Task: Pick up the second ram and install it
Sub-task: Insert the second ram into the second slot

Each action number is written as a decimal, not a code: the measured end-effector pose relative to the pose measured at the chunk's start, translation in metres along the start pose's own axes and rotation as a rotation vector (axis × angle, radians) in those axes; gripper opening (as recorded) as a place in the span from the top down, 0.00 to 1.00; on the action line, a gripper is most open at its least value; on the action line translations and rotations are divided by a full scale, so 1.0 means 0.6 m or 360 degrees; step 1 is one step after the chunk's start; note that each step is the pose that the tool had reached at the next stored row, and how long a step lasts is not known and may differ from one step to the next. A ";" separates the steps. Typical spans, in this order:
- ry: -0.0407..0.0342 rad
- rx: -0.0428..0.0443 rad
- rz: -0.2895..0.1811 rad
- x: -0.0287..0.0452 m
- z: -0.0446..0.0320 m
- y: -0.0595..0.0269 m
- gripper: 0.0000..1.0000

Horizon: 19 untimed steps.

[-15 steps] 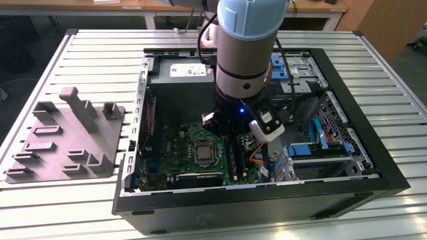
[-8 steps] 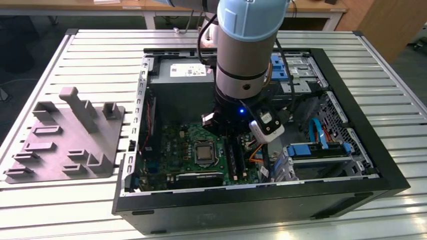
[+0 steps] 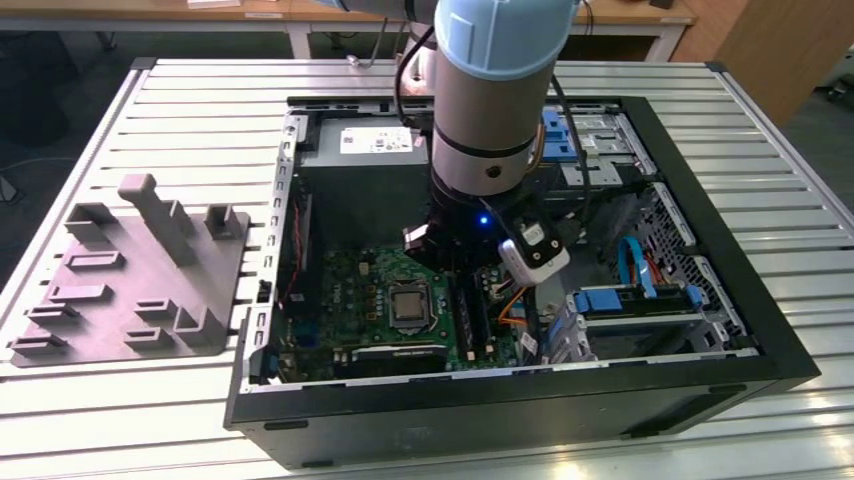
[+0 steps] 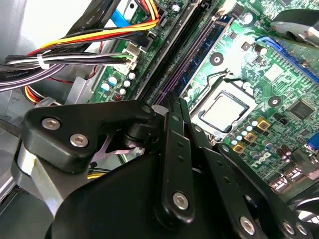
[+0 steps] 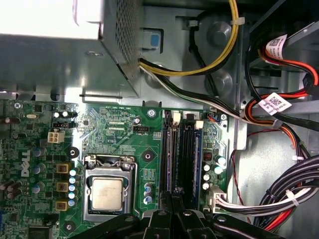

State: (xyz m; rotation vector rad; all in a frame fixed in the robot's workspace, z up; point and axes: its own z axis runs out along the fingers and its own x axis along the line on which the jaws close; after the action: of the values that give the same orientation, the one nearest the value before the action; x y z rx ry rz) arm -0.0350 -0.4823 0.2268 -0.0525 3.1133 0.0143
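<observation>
Slatted metal table (image 3: 200, 90) with the open PC case (image 3: 534, 405) sitting on it. Looks like the gripper (image 4: 172, 102) (image 5: 172, 196) is clamped on the second ram (image 4: 189, 57) (image 5: 168, 154), which stands on edge in the slot rails (image 5: 188, 154) just beside the CPU socket (image 5: 107, 191). Tight spot: cable bundles (image 5: 279, 194) crowd the rails' side away from that socket.
</observation>
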 end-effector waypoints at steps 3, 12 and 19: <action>0.0000 0.0001 0.0027 0.000 0.000 0.000 0.89; -0.0001 0.0002 0.0084 -0.001 0.000 0.000 0.89; -0.0001 0.0003 0.0098 -0.003 0.001 0.000 0.89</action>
State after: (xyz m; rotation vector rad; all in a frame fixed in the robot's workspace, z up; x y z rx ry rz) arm -0.0335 -0.4824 0.2265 0.0437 3.1132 0.0130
